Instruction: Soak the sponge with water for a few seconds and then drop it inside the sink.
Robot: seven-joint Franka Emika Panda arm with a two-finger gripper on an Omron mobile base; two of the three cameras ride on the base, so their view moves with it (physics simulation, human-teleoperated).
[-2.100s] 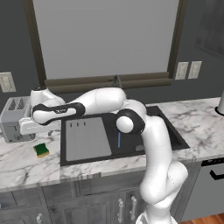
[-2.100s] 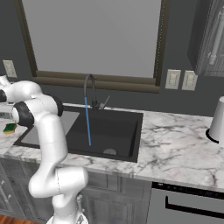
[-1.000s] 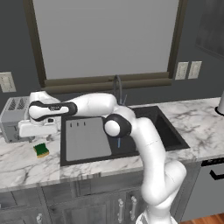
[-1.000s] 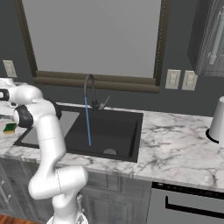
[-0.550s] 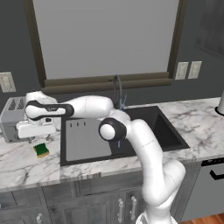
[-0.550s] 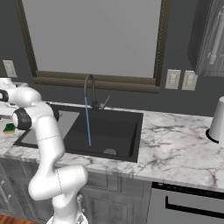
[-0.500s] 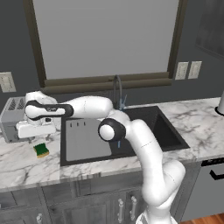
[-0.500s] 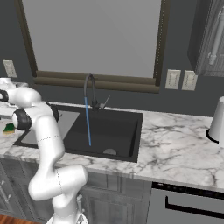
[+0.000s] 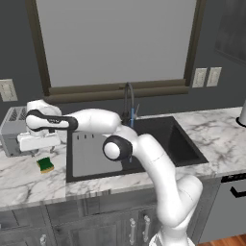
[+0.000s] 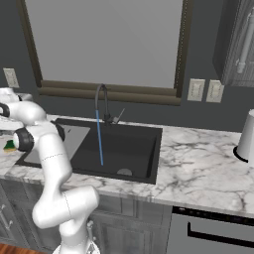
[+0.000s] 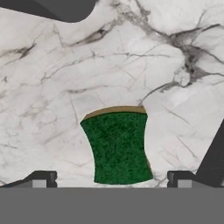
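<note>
Hovering over the sponge (image 11: 117,148), the tool (image 11: 111,179) stood spread wide and empty, its tips at 3 and 9 o'clock of the green pad, which lay flat on the marble bench (image 11: 52,109) at 9 o'clock of the sink (image 9: 158,139). A straight descent, keeping the pad centred, looked best before closing. Compared with two seconds earlier, the hand had swung farther toward the toaster (image 9: 13,129) and lower; the sponge had not moved.

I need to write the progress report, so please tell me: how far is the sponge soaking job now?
Done: the water already runs from the faucet into the sink. In hand: the open pincer hovers over the sponge, which lies green side up on the marble countertop, not yet gripped. Left: grasping, carrying it under the stream, soaking, dropping it in the sink.
</note>
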